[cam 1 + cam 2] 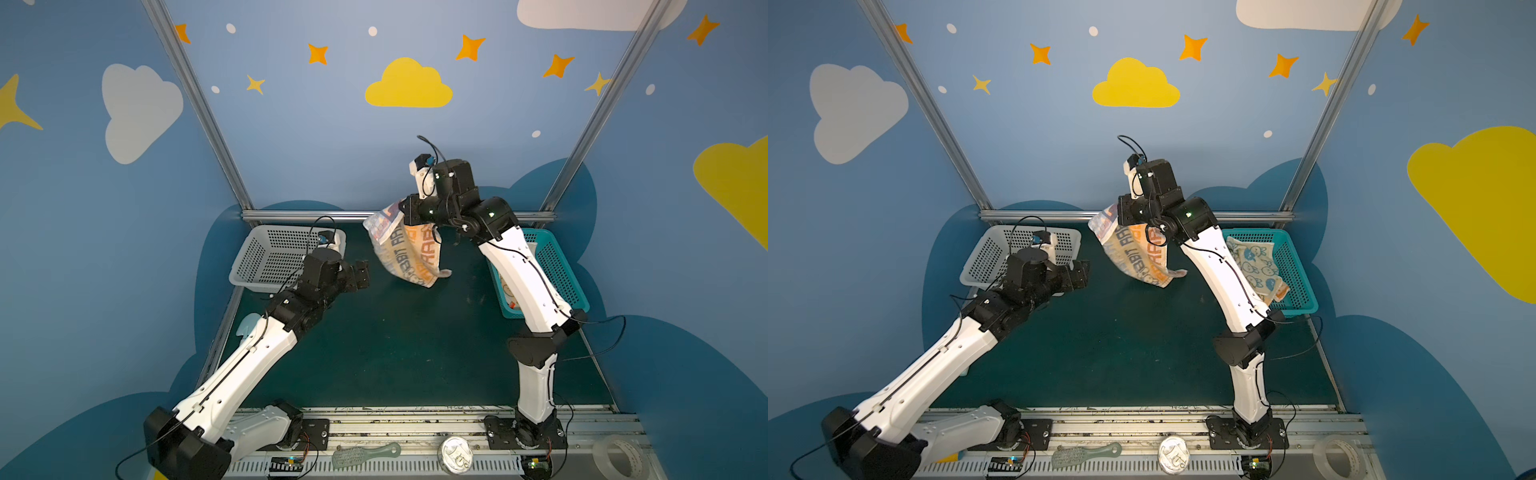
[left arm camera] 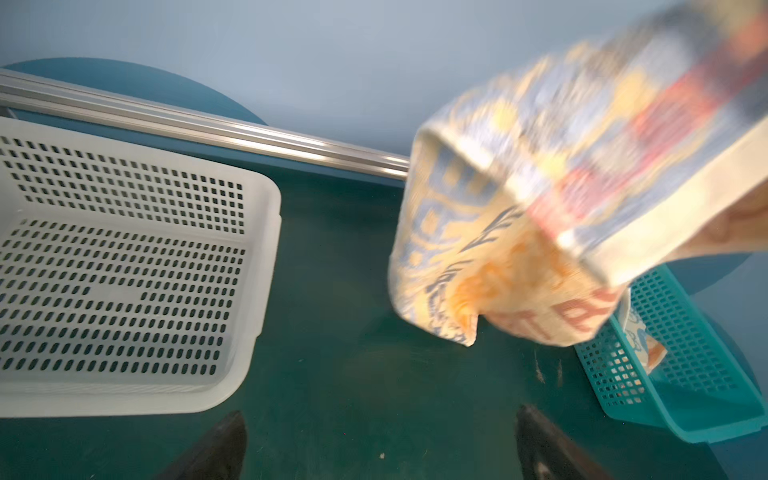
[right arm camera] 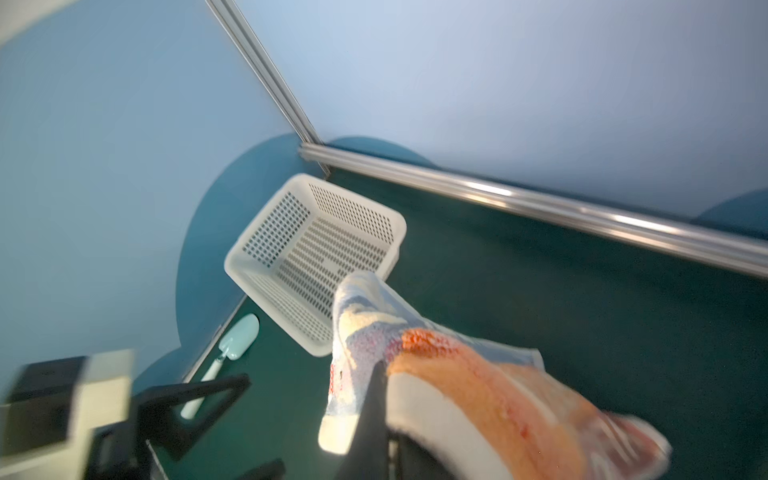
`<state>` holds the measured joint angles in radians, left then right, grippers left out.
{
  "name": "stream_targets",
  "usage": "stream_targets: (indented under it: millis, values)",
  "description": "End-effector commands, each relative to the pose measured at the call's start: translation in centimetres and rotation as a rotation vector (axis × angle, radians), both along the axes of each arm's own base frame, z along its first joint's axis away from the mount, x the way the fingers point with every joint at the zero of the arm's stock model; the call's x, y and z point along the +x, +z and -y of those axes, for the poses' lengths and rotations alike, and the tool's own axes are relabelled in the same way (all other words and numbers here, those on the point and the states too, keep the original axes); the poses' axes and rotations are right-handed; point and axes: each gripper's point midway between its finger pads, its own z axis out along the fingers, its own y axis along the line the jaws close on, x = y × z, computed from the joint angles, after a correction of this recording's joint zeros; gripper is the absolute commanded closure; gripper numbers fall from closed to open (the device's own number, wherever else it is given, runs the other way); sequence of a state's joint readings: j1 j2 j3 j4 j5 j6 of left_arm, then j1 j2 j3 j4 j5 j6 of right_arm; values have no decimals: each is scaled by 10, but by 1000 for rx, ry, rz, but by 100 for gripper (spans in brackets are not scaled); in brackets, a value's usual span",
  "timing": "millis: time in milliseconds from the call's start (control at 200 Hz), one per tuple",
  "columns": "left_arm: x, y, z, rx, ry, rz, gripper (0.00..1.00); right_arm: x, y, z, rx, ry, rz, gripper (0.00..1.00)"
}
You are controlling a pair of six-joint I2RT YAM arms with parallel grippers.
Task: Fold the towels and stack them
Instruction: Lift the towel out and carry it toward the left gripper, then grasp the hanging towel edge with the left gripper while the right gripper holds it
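Striped towel held up beside the white basket

The right jaws are clamped on the top edge of the striped towel [image 1: 409, 249]. It hangs crumpled over the bench [image 1: 395, 353], to the right of the white basket [image 1: 253, 262] in both top views; whether its lowest corner touches the bench is unclear. The left jaws stand wide apart and empty at the white basket's near corner, on the towel's side. A rabbit-print towel [image 1: 1254, 266] lies in the teal basket [image 1: 1298, 266], across the bench from the white basket.
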<state>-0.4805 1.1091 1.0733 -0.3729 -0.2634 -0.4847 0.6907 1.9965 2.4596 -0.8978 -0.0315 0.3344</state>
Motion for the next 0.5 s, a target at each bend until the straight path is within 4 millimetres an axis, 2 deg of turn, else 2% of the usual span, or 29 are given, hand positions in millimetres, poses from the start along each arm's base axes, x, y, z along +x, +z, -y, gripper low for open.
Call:
stream_targets:
  millis: [0, 120, 330, 426, 496]
  values:
    - [-2, -10, -11, -32, 47, -27, 0, 8, -59, 3, -50, -45, -142, 100]
    - [-4, -28, -2, -60, 15, -87, 0, 6, -120, 15, -82, -85, -286, 100]
    - [-5, -65, 18, -122, -38, -207, 0, -31, -237, 34, -128, -113, -583, 100]
    - [-6, -79, 26, -162, -54, -257, 1, -49, -278, 47, -205, -162, -733, 100]
    - [-7, -90, 34, -193, -68, -294, 0, -57, -298, 52, -241, -156, -797, 100]
